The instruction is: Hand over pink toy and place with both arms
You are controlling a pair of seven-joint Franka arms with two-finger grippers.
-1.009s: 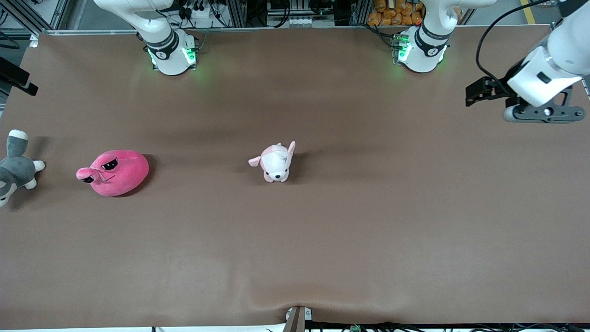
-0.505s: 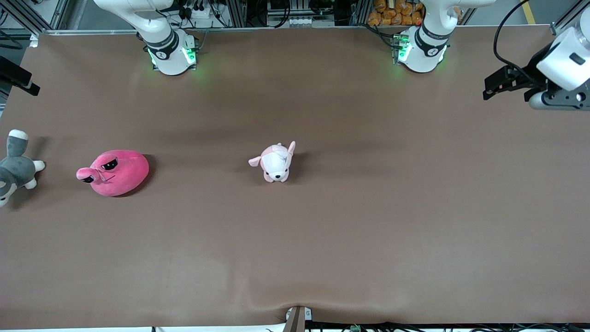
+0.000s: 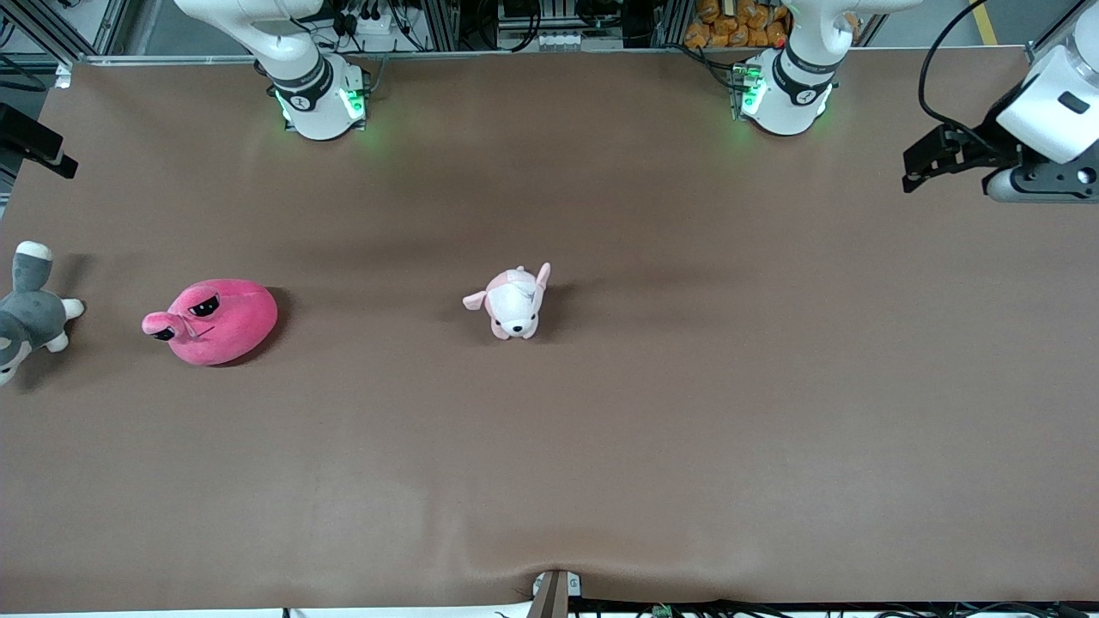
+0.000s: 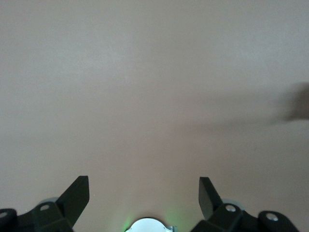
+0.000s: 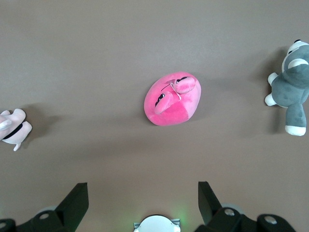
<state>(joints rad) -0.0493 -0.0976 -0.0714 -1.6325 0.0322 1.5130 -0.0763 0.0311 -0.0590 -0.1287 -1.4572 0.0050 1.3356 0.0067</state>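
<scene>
The hot-pink plush toy (image 3: 213, 320) lies on the brown table (image 3: 601, 446) near the right arm's end. From it, the small pale pink puppy (image 3: 513, 302) sits at three o'clock, and the grey-and-white plush animal (image 3: 30, 311) at nine o'clock. The right gripper (image 5: 143, 195) hangs open high over the pink toy. The left gripper (image 4: 144, 192) hangs open over bare table at the left arm's end.

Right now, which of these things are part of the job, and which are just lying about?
Part of the job:
round hot-pink plush toy
left pincer, open
right pincer, open

Lying about:
small pale pink-and-white puppy plush
grey-and-white plush animal
</scene>
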